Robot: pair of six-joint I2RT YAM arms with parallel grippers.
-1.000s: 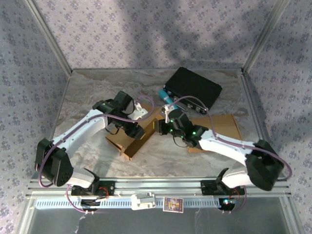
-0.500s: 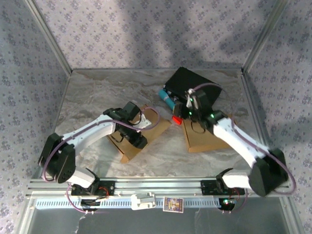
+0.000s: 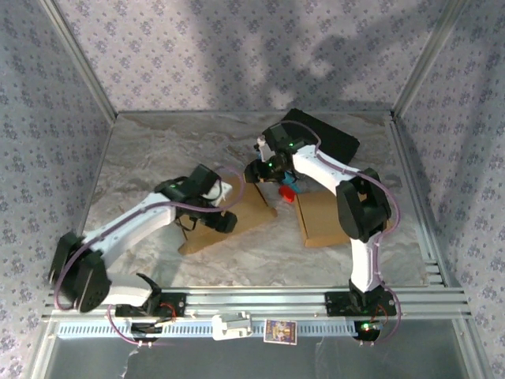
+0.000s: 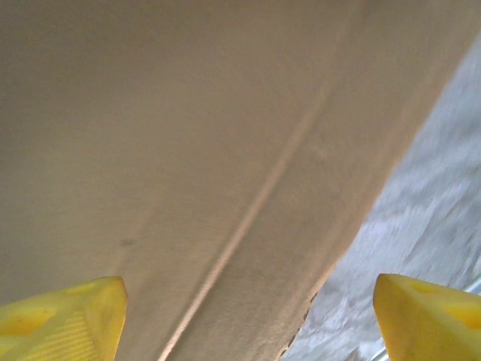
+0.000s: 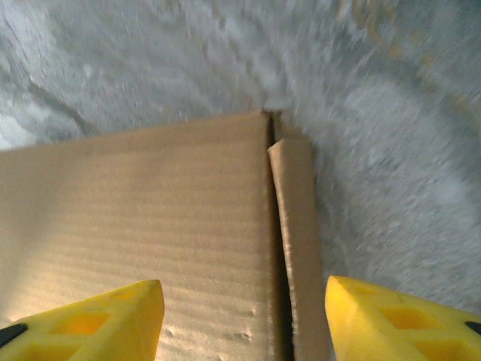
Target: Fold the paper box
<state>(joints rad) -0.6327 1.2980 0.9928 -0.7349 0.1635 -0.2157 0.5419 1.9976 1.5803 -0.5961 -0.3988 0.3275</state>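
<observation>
Progress: late, by my read. The paper box (image 3: 254,207) lies mid-table as a low brown cardboard shape. A side wall stands beside the lid panel and the box is nearly closed, so few folds look left to do. A second cardboard sheet (image 3: 323,225) lies flat just to its right (whether it belongs to the same box I cannot tell).

The left gripper (image 4: 244,320) hovers close over the box, its yellow fingertips spread wide with nothing pinched between them. The right gripper (image 5: 244,320) sits over the box's far corner, jaws likewise parted and empty.

Materials: matte tan corrugated board, with fine parallel ribbing in the right wrist view. A narrow flap (image 5: 297,226) runs beside the main panel, split from it by a dark slit, its edge slightly lifted. The left wrist view shows a long straight pressed crease (image 4: 255,203) running diagonally across the blurred board. The table (image 3: 158,150) is marbled grey-white and looks smooth. A black rectangular case (image 3: 331,138) sits at the back, hard-edged and dull.
</observation>
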